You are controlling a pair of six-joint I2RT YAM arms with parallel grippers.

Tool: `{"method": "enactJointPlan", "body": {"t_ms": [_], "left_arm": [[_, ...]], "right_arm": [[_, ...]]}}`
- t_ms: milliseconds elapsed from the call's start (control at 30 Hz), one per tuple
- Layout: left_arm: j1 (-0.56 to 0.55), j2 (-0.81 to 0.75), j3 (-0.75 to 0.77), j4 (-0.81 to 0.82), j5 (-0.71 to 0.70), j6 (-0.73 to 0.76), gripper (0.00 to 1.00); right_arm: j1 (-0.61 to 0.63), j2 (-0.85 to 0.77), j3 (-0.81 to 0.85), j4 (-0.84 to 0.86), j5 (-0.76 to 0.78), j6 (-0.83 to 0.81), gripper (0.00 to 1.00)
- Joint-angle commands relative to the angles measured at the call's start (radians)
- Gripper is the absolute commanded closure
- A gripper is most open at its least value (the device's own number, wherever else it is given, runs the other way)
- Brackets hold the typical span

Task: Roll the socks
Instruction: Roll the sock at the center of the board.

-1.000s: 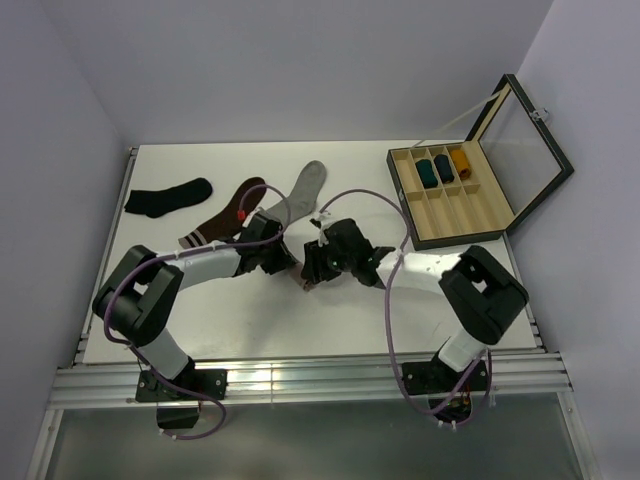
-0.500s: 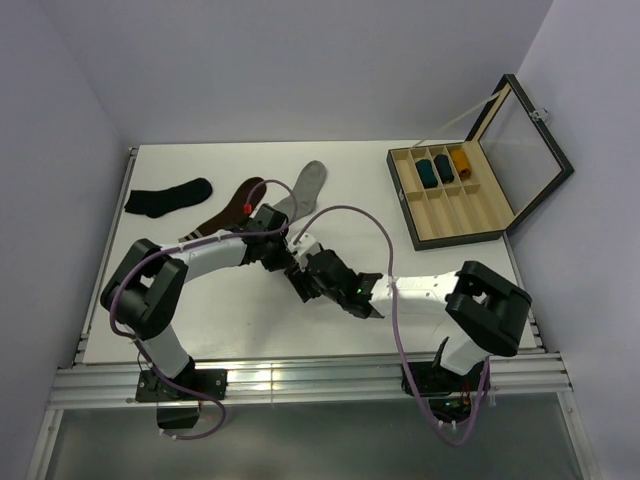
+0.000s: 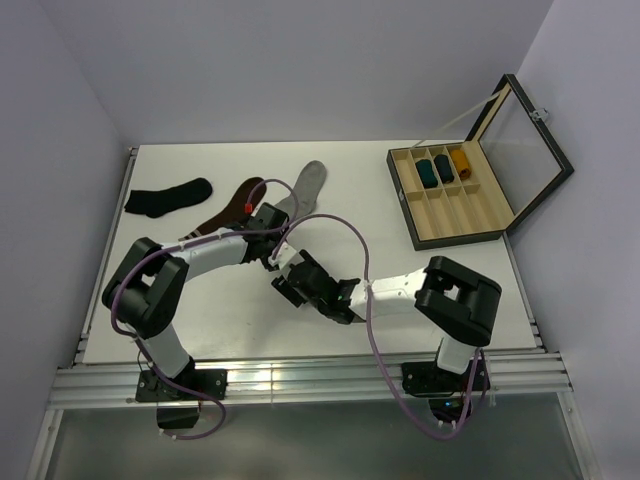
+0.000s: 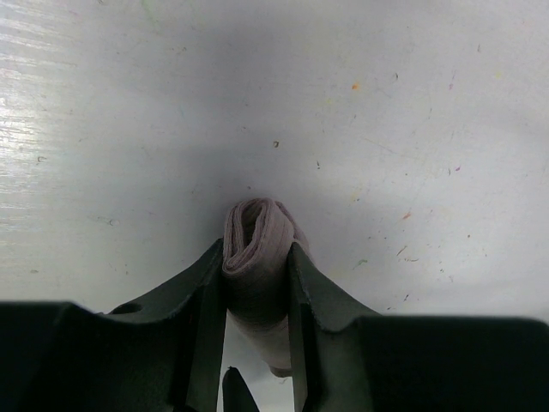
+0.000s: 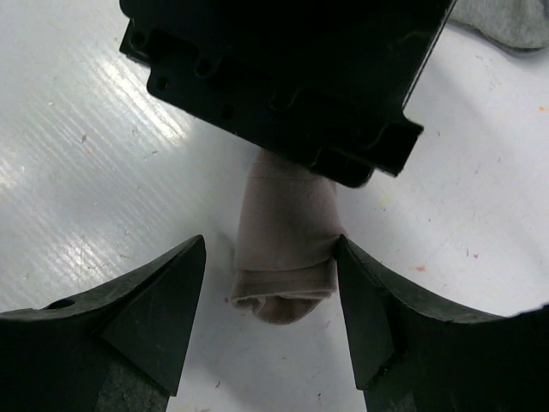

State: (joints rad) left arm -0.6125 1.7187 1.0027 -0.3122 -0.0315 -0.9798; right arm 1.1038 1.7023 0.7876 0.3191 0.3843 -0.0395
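On the white table (image 3: 200, 310), the light grey sock (image 3: 305, 190) lies flat toward the far edge. At mid-table the left gripper (image 4: 257, 251) pinches the rolled pink sock (image 4: 256, 225) between its jaws, while the right gripper (image 5: 270, 247) stands spread wide, straddling the roll's free end.

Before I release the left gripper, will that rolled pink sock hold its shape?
Probably soft: the rolled pink sock pinches narrow in the left gripper. No tucked cuff shows, so it may unwind when released. Round, so a push could roll it.
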Motion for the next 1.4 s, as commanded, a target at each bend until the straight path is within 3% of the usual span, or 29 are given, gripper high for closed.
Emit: {"method": "enactJointPlan", "body": {"t_ms": [0, 233, 467, 567, 667, 767, 833, 933, 1067, 1167, 1367], "left_arm": [[-0.004, 0.032, 0.001, -0.103, -0.019, 0.052, 0.90], [-0.004, 0.035, 0.000, -0.100, -0.007, 0.058, 0.90], [-0.004, 0.035, 0.011, -0.116, -0.010, 0.070, 0.90], [-0.004, 0.039, 0.019, -0.123, -0.008, 0.078, 0.90], [-0.004, 0.036, 0.025, -0.125, -0.001, 0.084, 0.90], [-0.004, 0.032, 0.024, -0.116, 0.007, 0.084, 0.88], [-0.004, 0.027, 0.024, -0.110, 0.010, 0.081, 0.86], [-0.003, 0.010, 0.014, -0.085, 0.005, 0.067, 0.76], [0.006, -0.031, -0.035, -0.038, 0.001, 0.026, 0.52], [0.019, -0.063, -0.084, 0.013, 0.004, -0.020, 0.42], [0.040, -0.120, -0.174, 0.117, -0.001, -0.117, 0.36]], "right_arm": [[0.007, 0.031, 0.053, 0.044, 0.048, -0.034, 0.30], [0.008, 0.121, 0.114, -0.006, 0.039, -0.049, 0.31], [0.008, 0.181, 0.134, -0.070, 0.031, -0.036, 0.39], [0.008, 0.197, 0.145, -0.113, 0.007, -0.020, 0.48], [0.007, 0.200, 0.142, -0.147, 0.002, 0.000, 0.65], [0.004, 0.200, 0.133, -0.179, -0.004, 0.018, 0.92], [-0.004, 0.194, 0.125, -0.196, -0.024, 0.033, 1.00], [-0.022, 0.168, 0.116, -0.228, -0.092, 0.064, 1.00], [-0.059, 0.128, 0.102, -0.262, -0.192, 0.096, 1.00], [-0.093, 0.099, 0.090, -0.273, -0.258, 0.113, 1.00], [-0.131, 0.106, 0.104, -0.295, -0.323, 0.125, 1.00]]}}
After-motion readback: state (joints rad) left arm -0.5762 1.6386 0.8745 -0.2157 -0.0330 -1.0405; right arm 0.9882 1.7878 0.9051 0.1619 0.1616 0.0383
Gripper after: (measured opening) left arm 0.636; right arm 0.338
